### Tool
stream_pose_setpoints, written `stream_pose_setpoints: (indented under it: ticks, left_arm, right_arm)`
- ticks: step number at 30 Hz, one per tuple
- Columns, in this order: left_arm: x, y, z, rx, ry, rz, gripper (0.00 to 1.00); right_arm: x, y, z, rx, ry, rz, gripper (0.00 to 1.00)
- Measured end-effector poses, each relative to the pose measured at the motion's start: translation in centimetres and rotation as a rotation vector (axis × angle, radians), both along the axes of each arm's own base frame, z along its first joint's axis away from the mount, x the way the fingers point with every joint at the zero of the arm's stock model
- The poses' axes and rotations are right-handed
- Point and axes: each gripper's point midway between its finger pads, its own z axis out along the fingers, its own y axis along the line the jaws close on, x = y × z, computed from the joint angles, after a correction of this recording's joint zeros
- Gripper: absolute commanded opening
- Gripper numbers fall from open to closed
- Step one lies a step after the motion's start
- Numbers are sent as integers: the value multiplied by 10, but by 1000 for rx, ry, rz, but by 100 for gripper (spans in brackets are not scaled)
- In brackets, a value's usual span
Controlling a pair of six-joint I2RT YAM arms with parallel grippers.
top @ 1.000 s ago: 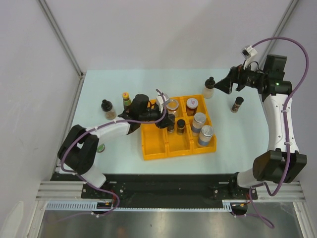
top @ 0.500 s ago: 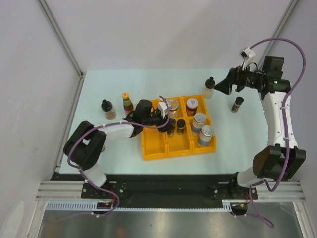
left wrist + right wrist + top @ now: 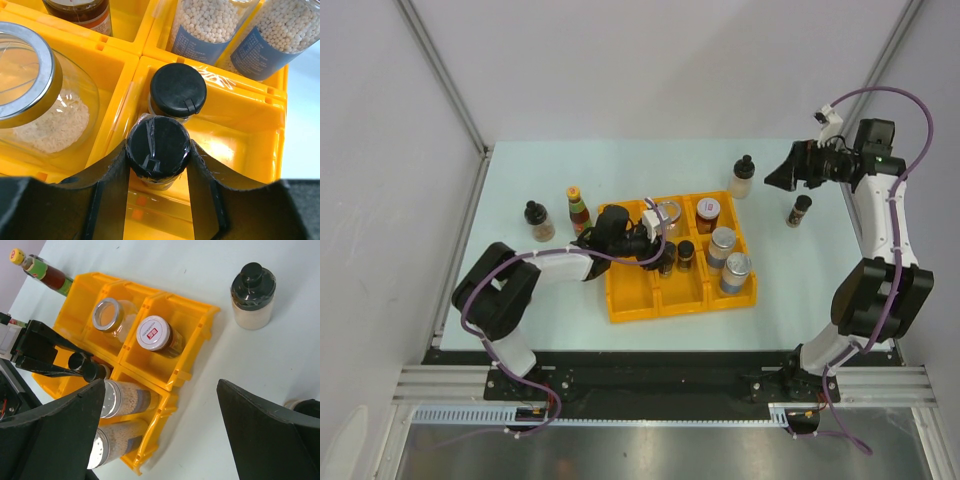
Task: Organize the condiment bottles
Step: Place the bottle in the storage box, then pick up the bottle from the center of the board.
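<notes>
My left gripper (image 3: pixel 658 248) is shut on a black-capped spice jar (image 3: pixel 158 147), upright in the middle front compartment of the yellow tray (image 3: pixel 632 300), next to another black-capped jar (image 3: pixel 178 90). The tray also holds a silver-lidded clear jar (image 3: pixel 668 212), a white-lidded red-labelled jar (image 3: pixel 708 210) and two blue-labelled shakers (image 3: pixel 722 243). On the table stand a slim sauce bottle (image 3: pixel 578 208), a black-capped jar (image 3: pixel 535 221), a pale-powder bottle (image 3: pixel 742 176) and a dark spice jar (image 3: pixel 799 210). My right gripper (image 3: pixel 780 176) is open and empty, raised above the table between these last two.
The tray's left compartments (image 3: pixel 630 275) hold nothing. In the right wrist view the tray's corner (image 3: pixel 210 310) lies near the pale-powder bottle (image 3: pixel 252 295), with the sauce bottle (image 3: pixel 42 270) behind the tray's far side. White walls enclose the table on three sides.
My left gripper has shifted down into the tray with the jar. My right gripper has drawn back a little to the right.
</notes>
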Motion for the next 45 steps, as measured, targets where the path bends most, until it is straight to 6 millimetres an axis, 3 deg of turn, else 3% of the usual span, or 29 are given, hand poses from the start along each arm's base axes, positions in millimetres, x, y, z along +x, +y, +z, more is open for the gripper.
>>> stream_pose_setpoints:
  ticks: [5,9,15,21,24,30,35,39,45]
  left_arm:
    - [0,0,0,3,-8,-4,59]
    - [-3,0,-1,7,-6,-23,71]
    - [-7,-2,-1,9,-2,-43,75]
    - [-10,-2,0,13,2,-55,83]
    - [-13,-1,2,17,11,-59,98]
    - [-18,1,10,33,25,-66,100]
    - [-14,5,31,21,-12,-50,100]
    - [-10,8,53,6,-47,-33,100]
    - [-3,21,73,2,-96,-2,100]
  right_arm:
    - [4,-4,-10,-15,19,-13,100]
    - [15,-19,-34,-44,81,-71,100]
    - [28,-47,-71,-98,182,-187,100]
    - [35,-71,-88,-183,216,-293,100]
    - [41,-86,-99,-241,230,-349,100]
    - [49,-112,-138,-337,301,-433,100]
    - [55,-127,-167,-394,361,-472,99]
    - [65,-133,-179,-423,377,-485,84]
    - [70,-126,-185,-467,379,-469,37]
